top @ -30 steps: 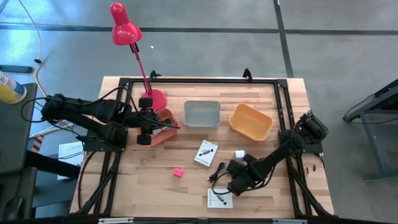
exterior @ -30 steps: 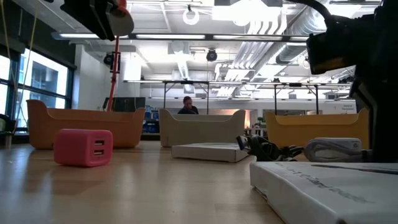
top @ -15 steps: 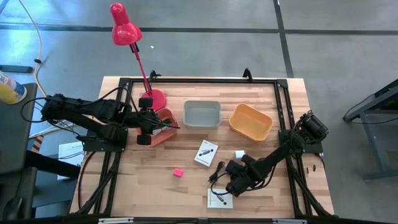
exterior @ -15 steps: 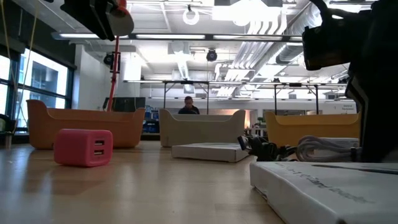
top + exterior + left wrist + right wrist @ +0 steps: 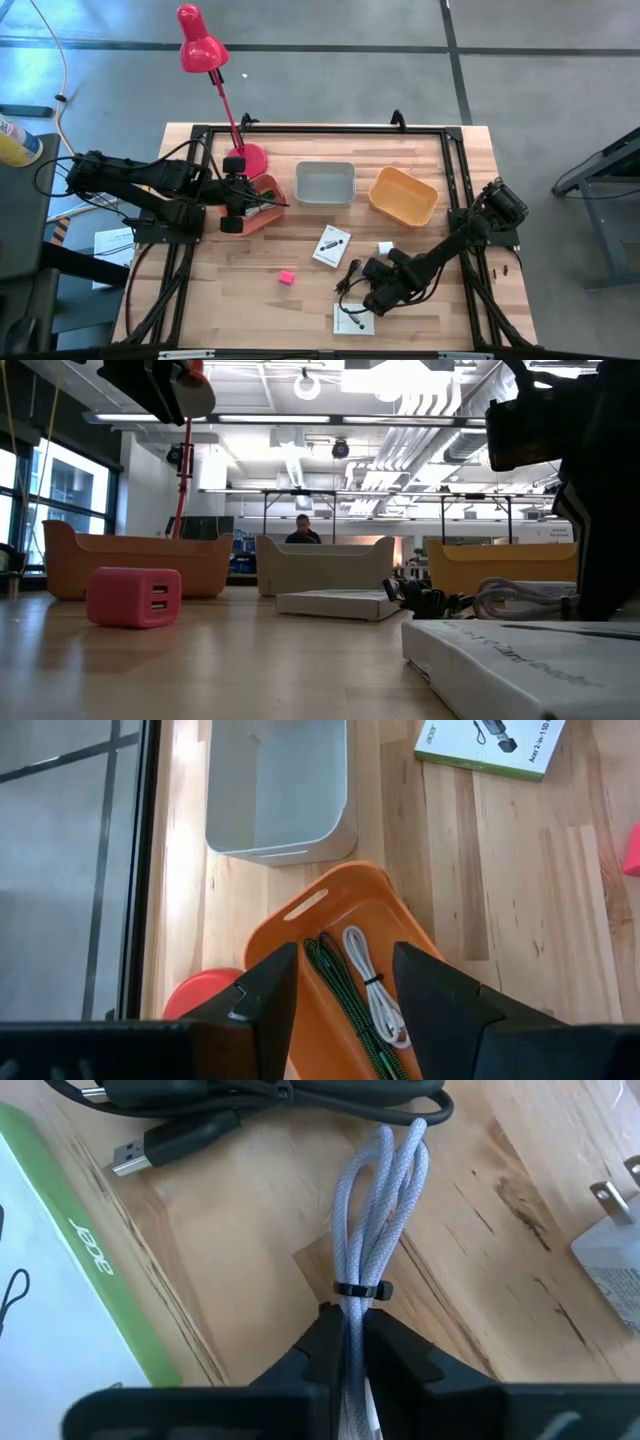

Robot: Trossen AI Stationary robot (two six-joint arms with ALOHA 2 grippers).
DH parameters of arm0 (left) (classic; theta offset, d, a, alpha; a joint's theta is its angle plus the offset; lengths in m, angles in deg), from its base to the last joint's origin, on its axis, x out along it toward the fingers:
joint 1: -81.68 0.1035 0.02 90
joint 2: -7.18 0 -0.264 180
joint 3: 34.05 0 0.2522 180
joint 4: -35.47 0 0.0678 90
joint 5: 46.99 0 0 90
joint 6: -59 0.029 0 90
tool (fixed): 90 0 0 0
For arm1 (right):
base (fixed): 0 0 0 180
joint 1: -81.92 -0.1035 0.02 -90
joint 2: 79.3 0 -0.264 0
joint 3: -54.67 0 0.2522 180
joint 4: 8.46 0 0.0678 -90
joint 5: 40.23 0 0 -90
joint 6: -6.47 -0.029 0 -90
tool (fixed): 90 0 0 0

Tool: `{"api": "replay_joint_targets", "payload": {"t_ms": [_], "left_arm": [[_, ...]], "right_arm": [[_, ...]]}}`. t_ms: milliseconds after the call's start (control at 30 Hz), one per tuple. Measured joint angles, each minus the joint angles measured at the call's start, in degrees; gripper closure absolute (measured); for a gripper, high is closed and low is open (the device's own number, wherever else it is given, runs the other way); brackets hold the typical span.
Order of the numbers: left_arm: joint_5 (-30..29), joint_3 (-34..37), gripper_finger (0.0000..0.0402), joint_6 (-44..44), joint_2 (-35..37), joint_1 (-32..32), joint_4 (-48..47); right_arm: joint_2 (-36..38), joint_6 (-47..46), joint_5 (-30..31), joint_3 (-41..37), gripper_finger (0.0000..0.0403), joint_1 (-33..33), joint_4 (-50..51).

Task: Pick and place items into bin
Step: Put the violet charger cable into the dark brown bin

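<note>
Left gripper (image 5: 340,985) hangs over orange bin (image 5: 262,200), fingers parted, holding nothing; green braided and white cables lie inside. Red lamp (image 5: 200,45) stands beside it. Pink block (image 5: 286,277) sits alone on bare wood. Grey bin (image 5: 325,182) is mid-table. Right gripper (image 5: 347,1342) is pinched on bundled pale-grey cable (image 5: 385,1200), black cable (image 5: 250,1105) and white packet (image 5: 45,1280) alongside.

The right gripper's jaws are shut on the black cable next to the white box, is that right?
Not quite. The right gripper has its jaws shut on the bundled grey cable, not the black cable, which lies loose beyond it. The right wrist view shows this; the white box is indeed alongside.
</note>
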Motion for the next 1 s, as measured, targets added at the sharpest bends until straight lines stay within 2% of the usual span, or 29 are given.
{"api": "replay_joint_targets", "payload": {"t_ms": [267,567,767,1000], "left_arm": [[0.0,0.0,0.0250,0.0,0.0,0.0,0.1],[0.0,0.0,0.0250,0.0,0.0,0.0,0.9],[0.0,0.0,0.0250,0.0,0.0,0.0,1.4],[1.0,0.0,0.0250,-0.4,1.0,0.0,0.8]], "right_arm": [[3.4,0.2,2.0,0.0,0.0386,-0.1,1.6],[10.6,3.8,8.3,0.0,0.0371,0.7,0.8],[13.5,13.9,8.2,0.0,0.0388,5.1,-5.0],[13.4,26.1,6.9,0.0,0.0376,12.3,-14.9]]}}
